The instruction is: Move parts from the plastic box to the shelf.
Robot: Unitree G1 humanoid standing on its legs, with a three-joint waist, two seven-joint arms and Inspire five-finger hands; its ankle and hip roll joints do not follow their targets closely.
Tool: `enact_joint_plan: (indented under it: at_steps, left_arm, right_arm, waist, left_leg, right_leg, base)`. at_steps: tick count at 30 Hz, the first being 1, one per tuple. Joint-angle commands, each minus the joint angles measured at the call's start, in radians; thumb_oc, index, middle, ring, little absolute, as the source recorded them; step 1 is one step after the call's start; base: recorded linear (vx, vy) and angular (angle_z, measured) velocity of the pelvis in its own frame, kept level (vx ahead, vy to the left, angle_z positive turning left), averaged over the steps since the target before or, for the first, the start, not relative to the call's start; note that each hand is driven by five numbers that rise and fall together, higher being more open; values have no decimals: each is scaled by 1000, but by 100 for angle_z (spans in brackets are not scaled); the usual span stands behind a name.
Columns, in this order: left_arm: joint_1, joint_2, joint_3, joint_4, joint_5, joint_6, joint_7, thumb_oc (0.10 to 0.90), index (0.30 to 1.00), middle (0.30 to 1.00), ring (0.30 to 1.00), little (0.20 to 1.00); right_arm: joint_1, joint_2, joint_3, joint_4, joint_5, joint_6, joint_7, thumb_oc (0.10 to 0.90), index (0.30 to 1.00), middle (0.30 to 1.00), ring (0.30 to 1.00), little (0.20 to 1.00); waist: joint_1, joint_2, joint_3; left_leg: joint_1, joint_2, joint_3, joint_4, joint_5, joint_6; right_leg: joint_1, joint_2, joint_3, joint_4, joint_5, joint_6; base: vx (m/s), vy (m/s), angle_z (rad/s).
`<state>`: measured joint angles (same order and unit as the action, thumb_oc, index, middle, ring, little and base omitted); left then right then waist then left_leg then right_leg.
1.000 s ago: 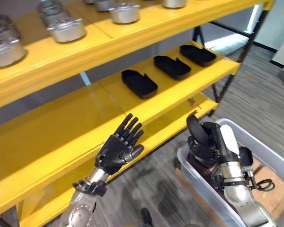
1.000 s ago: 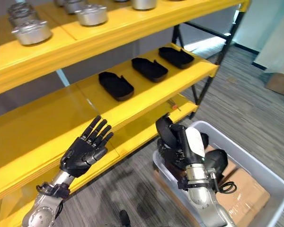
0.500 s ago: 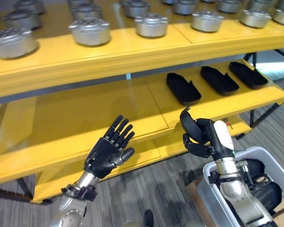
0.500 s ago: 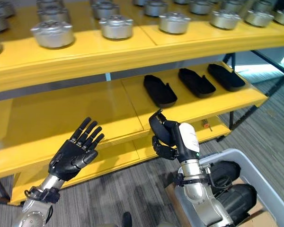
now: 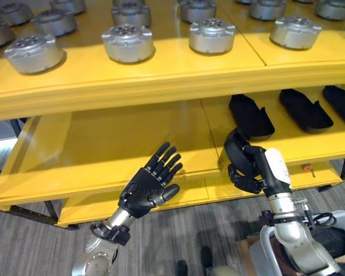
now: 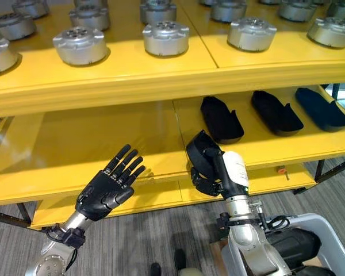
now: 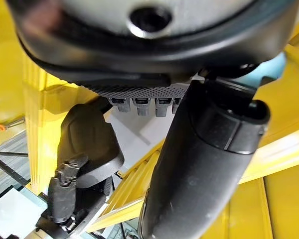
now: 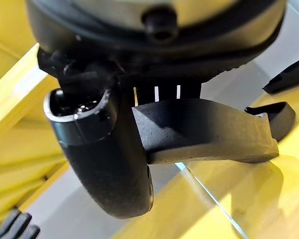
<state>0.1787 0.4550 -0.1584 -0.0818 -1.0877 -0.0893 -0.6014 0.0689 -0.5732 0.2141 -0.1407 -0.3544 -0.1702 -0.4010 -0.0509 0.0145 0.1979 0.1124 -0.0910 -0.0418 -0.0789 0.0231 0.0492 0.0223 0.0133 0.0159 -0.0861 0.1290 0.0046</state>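
Observation:
My right hand point(image 5: 248, 172) is shut on a black moulded part point(image 5: 234, 150), holding it upright just in front of the middle yellow shelf point(image 5: 121, 144). The right wrist view shows the same black part point(image 8: 209, 132) clamped between thumb and fingers. Three more black parts, the nearest one point(image 5: 250, 116) just behind my right hand, lie in a row on that shelf to the right. My left hand point(image 5: 148, 188) is open, fingers spread, raised before the shelf's front edge. The grey plastic box point(image 6: 328, 238) sits at the lower right with dark parts point(image 6: 296, 246) inside.
The top yellow shelf point(image 5: 161, 75) carries several round silver metal housings point(image 5: 128, 42). A lower shelf point(image 5: 184, 195) sits near the striped grey floor. The left half of the middle shelf is bare. A small orange-handled tool point(image 6: 282, 170) lies on the lower shelf.
The camera has swung left and the whole scene shifted. My right hand with the black part has risen slightly toward the middle shelf. The left hand stays open.

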Motion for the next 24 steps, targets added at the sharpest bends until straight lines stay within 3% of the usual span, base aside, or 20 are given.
enact_joint_plan:
  at_steps: [1, 6, 9, 11, 13, 14, 16, 17, 19, 20, 21, 22, 24]
  left_arm:
    - [-65, 14, 52, -99, -39, -77, -61, 900, 1000, 1000, 1000, 1000]
    - [-64, 12, 61, -110, -32, -64, -56, 900, 1000, 1000, 1000, 1000]
    - [-63, 15, 61, -113, -11, -95, -46, 900, 1000, 1000, 1000, 1000]
    - [-61, 17, 74, -117, -46, -89, -46, 900, 1000, 1000, 1000, 1000]
    - [-92, 3, 66, -104, -67, -51, -48, 900, 1000, 1000, 1000, 1000]
    - [-102, 0, 58, -96, -62, -53, -42, 900, 1000, 1000, 1000, 1000]
    - [-112, -5, 49, -88, -55, -56, -37, 900, 1000, 1000, 1000, 1000]
    - [-120, -7, 39, -75, -2, -56, 2, 900, 1000, 1000, 1000, 1000]
    - [-123, 1, 31, -76, 85, -76, 79, 900, 1000, 1000, 1000, 1000]
    - [-122, 2, 30, -78, 103, -58, 99, 900, 1000, 1000, 1000, 1000]
    - [-104, 2, 42, -82, 119, -17, 118, 900, 1000, 1000, 1000, 1000]
    - [-98, 1, 47, -82, 125, -12, 118, 900, 1000, 1000, 1000, 1000]
    - [-81, 9, 61, -73, 186, -48, 145, 900, 1000, 1000, 1000, 1000]
  right_arm:
    - [-126, -26, -34, -76, 13, -106, -74, 400, 300, 300, 300, 300]
    - [-136, -24, -19, -77, -24, -120, -86, 400, 300, 300, 300, 300]
    - [-141, -31, -15, -74, -28, -124, -48, 400, 300, 300, 300, 300]
    - [-151, -46, -8, -72, -22, -133, -45, 400, 300, 300, 300, 300]
    - [-167, -57, -4, -62, -39, -125, -64, 400, 300, 300, 300, 300]
    - [-176, -59, 0, -55, -42, -124, -71, 400, 300, 300, 300, 300]
    - [-186, -59, 5, -45, -48, -128, -76, 400, 300, 300, 300, 300]
    - [-198, -59, 7, -36, -63, -138, -73, 400, 300, 300, 300, 300]
    - [-203, -70, 0, -41, -61, -141, -54, 400, 300, 300, 300, 300]
    - [-203, -73, -4, -45, -54, -144, -44, 400, 300, 300, 300, 300]
    - [-189, -93, -25, -69, -44, -157, -20, 400, 300, 300, 300, 300]
    - [-182, -98, -32, -77, -44, -160, -12, 400, 300, 300, 300, 300]
    - [-175, -117, -45, -89, -41, -155, -2, 400, 300, 300, 300, 300]
  waist:
    - [1, -14, -68]
    - [1, -8, -73]
    - [0, -4, -74]
    - [0, -10, -71]
    - [-10, -19, -56]
    - [-15, -18, -53]
    - [-21, -15, -51]
    - [-31, -7, -52]
    - [-33, 0, -52]
    - [-33, 1, -51]
    - [-32, 8, -50]
    - [-31, 11, -49]
    - [-29, 20, -48]
  left_leg:
    - [-11, 38, 116, 59, -125, 2]
    - [-12, 46, 133, 94, -141, -7]
    - [-14, 49, 145, 114, -148, -14]
    - [-33, 40, 170, 209, -190, -12]
    - [-95, 108, 252, 351, -151, -39]
    - [-98, 128, 267, 355, -142, -44]
    - [-91, 155, 280, 338, -126, -50]
    - [-71, 198, 286, 278, -88, -65]
    - [-56, 226, 278, 199, -51, -83]
    - [-55, 233, 275, 184, -41, -89]
    - [-67, 271, 271, 139, 16, -117]
    - [-74, 281, 268, 127, 37, -126]
    - [-74, 276, 286, 103, 11, -127]
  right_leg:
    - [17, -26, -15, 122, -165, 67]
    - [37, -33, -19, 98, -162, 60]
    - [47, -34, -27, 91, -162, 54]
    - [40, -48, -37, 110, -171, 46]
    - [31, -70, -88, 141, -177, 31]
    - [27, -73, -101, 152, -180, 29]
    - [23, -75, -110, 163, -184, 27]
    - [19, -80, -115, 171, -189, 29]
    - [29, -93, -115, 165, -193, 36]
    - [34, -96, -116, 162, -194, 37]
    - [48, -111, -119, 145, -193, 46]
    - [54, -117, -121, 139, -192, 49]
    - [61, -152, -141, 138, -190, 69]
  base:
    - [114, -144, 3]
    - [57, -117, 7]
    - [34, -93, 4]
    - [-22, -73, -1]
    - [-81, -48, 4]
    - [-46, 22, 35]
    - [9, 77, 72]
    - [62, 188, 64]
    - [66, 210, 27]
    - [36, 233, 12]
    - [32, 230, 9]
    - [31, 303, 12]
    - [18, 239, 15]
